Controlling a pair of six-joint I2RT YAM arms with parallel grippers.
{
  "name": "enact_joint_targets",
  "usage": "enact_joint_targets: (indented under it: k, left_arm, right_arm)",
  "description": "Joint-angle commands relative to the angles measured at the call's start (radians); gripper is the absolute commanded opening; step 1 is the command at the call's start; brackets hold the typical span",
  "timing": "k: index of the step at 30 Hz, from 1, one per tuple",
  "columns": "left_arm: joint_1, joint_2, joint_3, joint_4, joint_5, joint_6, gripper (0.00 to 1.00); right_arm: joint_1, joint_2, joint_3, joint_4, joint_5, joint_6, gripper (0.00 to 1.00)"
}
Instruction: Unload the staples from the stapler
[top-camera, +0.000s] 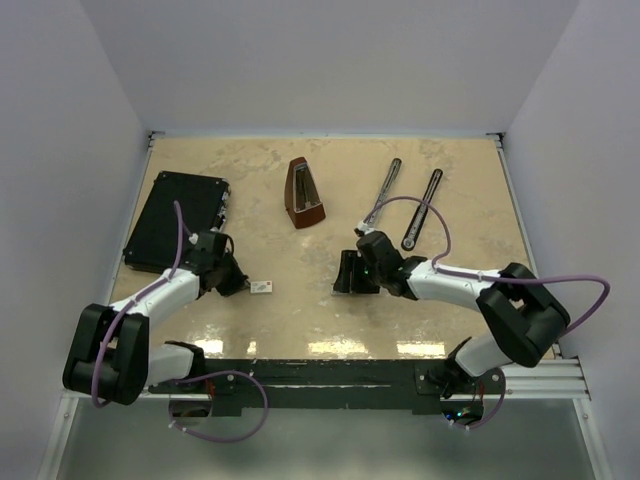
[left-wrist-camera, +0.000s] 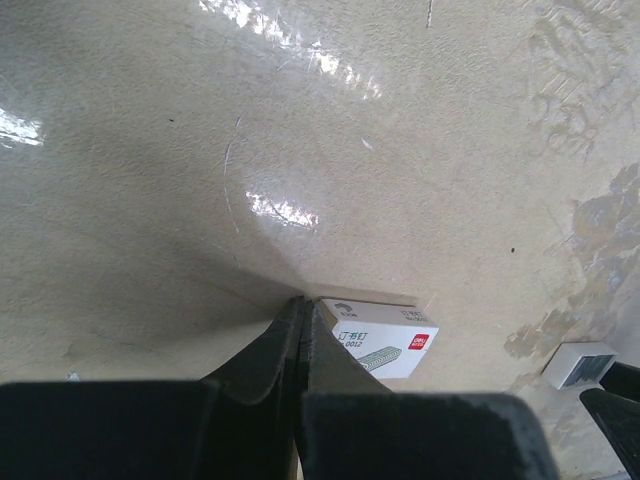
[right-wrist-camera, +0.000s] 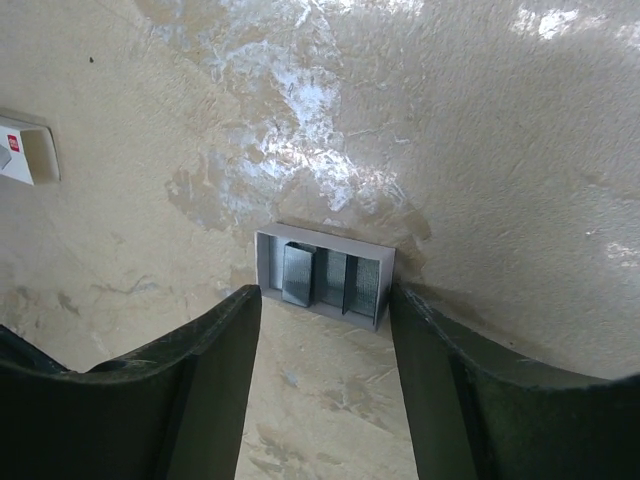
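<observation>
Saw the right gripper (right-wrist-camera: 325, 305) spread wide, its fingers (right-wrist-camera: 200, 380) flanking a small grey tray (right-wrist-camera: 266, 260) holding the staples (right-wrist-camera: 300, 275). Noted the left gripper (left-wrist-camera: 302, 312) pinched closed on nothing, just beside a white box (left-wrist-camera: 385, 340). Found the stapler (top-camera: 386, 188) opened into two thin dark bars toward the far right of the desk (top-camera: 300, 325), well apart from both

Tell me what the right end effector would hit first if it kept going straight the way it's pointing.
Most likely the small grey tray holding staples, lying just ahead of the right end effector, centred between its open fingers; exact depth is unclear.
</observation>
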Motion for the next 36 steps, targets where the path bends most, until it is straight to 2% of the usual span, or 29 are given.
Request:
enact_joint_targets:
  k: [1,8,17,23,26,27,32,36]
  left_arm:
    - [-0.014,0.017,-0.047,-0.061,-0.011,-0.002,0.00]
    - [-0.016,0.017,-0.045,-0.047,-0.011,-0.001,0.00]
    - [-0.019,0.020,-0.044,-0.044,-0.001,0.001,0.00]
    - [-0.022,0.020,-0.039,-0.038,0.001,0.001,0.00]
    - [-0.022,0.020,-0.041,-0.015,0.030,0.001,0.00]
    - [-0.022,0.022,-0.042,-0.011,0.039,0.002,0.00]
    - [-0.024,0.020,-0.006,-0.015,0.062,0.033,0.00]
    - [-0.024,0.010,0.039,-0.072,0.026,0.045,0.00]
  right_arm:
    - [0.027,0.018,0.020,0.006,-0.006,0.043,0.57]
    - [0.084,0.037,0.005,0.032,0.017,0.088,0.55]
    - [0.101,0.100,0.083,0.020,0.058,0.086,0.53]
    - [0.101,0.107,0.121,-0.015,0.093,0.062,0.60]
    - [0.100,0.124,0.157,-0.044,0.110,0.014,0.63]
    - [0.106,0.126,0.190,-0.107,0.121,-0.019,0.64]
    - [0.112,0.034,0.221,-0.230,0.195,-0.133,0.67]
    - [0.113,0.047,0.281,-0.252,0.176,-0.318,0.69]
